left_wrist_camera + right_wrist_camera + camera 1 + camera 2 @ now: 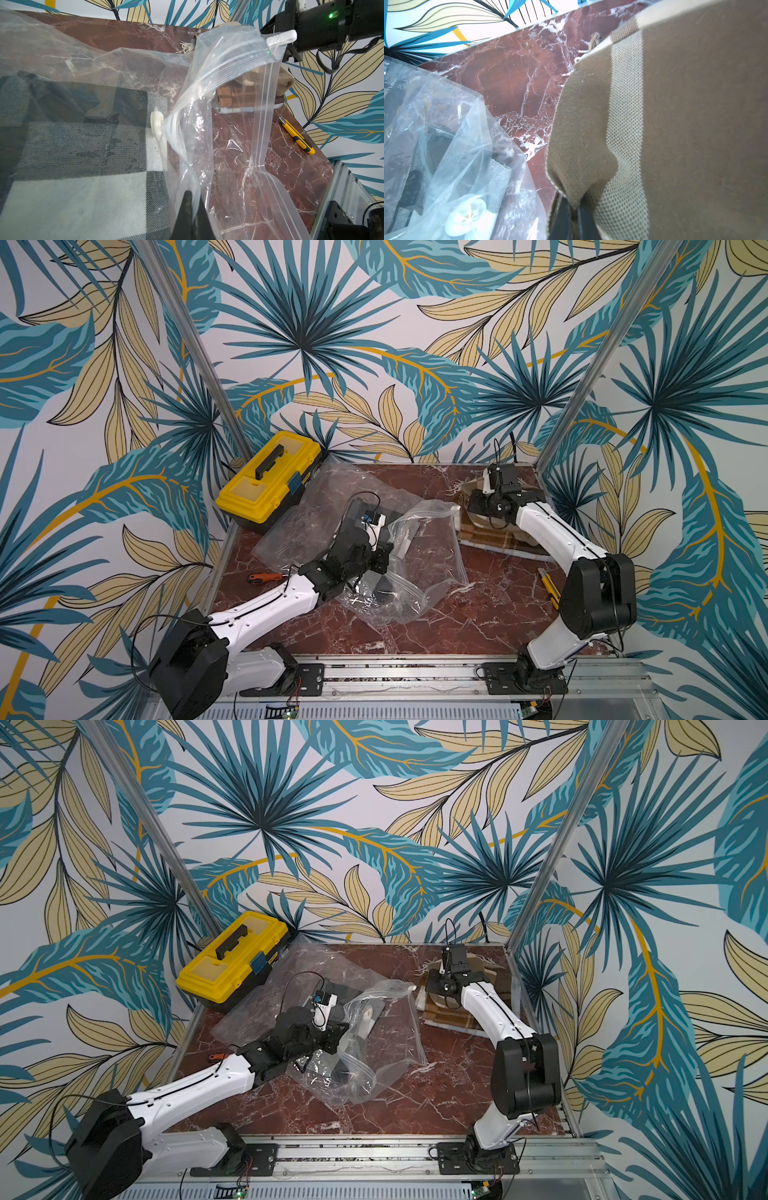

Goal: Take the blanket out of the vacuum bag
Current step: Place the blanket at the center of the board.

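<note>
**Left gripper (pixel 194 199) anchors the vacuum bag (pixel 232 87); right gripper (pixel 574 204) grips the brown blanket (pixel 675 124).**

The left gripper is closed on a pinch of clear bag film, probably to keep the bag from following the cloth. The right gripper is closed on a fold of the brown blanket directly ahead of its jaws. That blanket lies on the table (pixel 519 83) outside the bag, well apart from the left gripper. A grey blanket (pixel 83 145) shows through plastic beside the left gripper; it is inside the vacuum bag.

- Brown blanket (pixel 675 124) in the black right fingers (pixel 562 222): brown and cream checks.
- Vacuum bag (pixel 224 83): clear.
- Grey blanket (pixel 72 149) inside: grey, black, white checks.
- Table (pixel 478 626): red-brown marble, white veins.
</note>
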